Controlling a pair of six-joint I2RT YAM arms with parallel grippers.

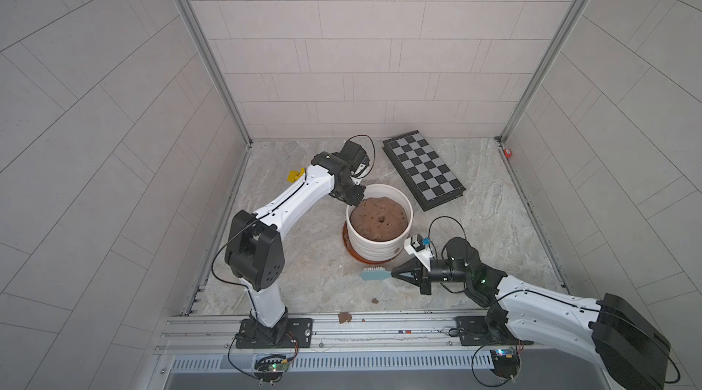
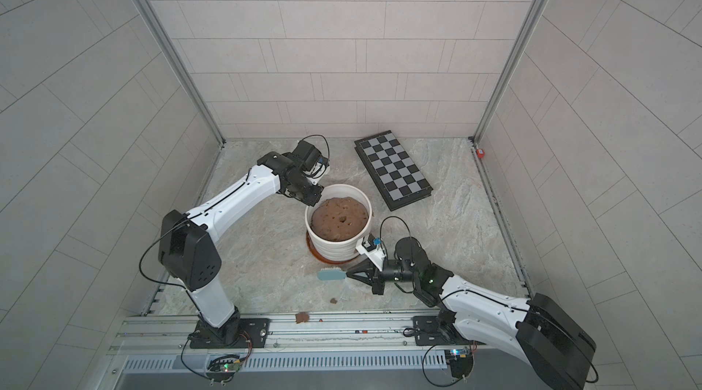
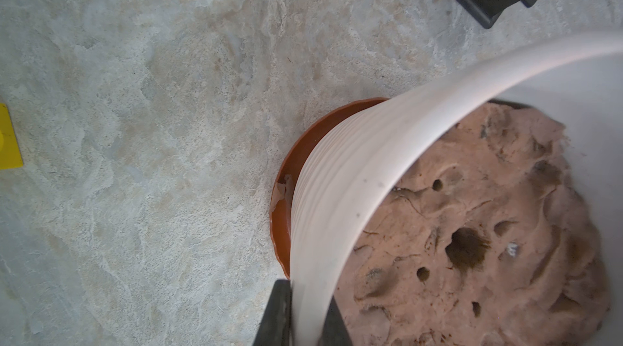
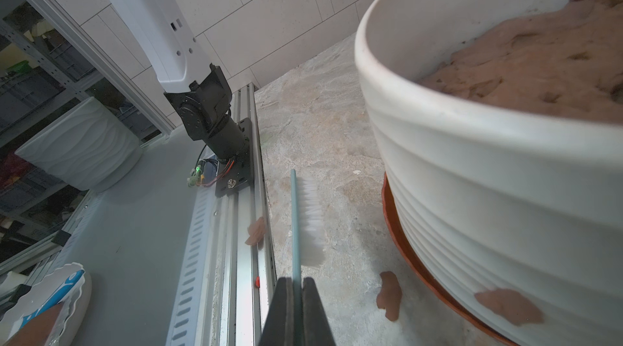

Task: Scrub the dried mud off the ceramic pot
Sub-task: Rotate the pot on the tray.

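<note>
The right pincer point(image 4: 296, 282) clamps brush point(image 4: 310, 226); left pincer point(image 3: 306, 292) straddles ceramic pot point(image 3: 354, 159) rim, grip unclear.

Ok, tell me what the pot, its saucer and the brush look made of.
Pot: likely ceramic, matte white, ribbed wall, thick smooth rim. Saucer: probably plastic, orange-brown, thin slightly wavy edge. Brush: seemingly plastic, thin teal back, white synthetic-looking bristles.

Checkered board point(image 1: 423, 170) (flat, near back wall), orange-brown saucer point(image 3: 298, 155), blue brush point(image 1: 372, 275).

so the left gripper point(image 3: 305, 297) at the frame's bottom edge is pinching the ceramic pot point(image 3: 337, 175) rim, orange saucer point(image 3: 282, 226) peeking out underneath
</note>
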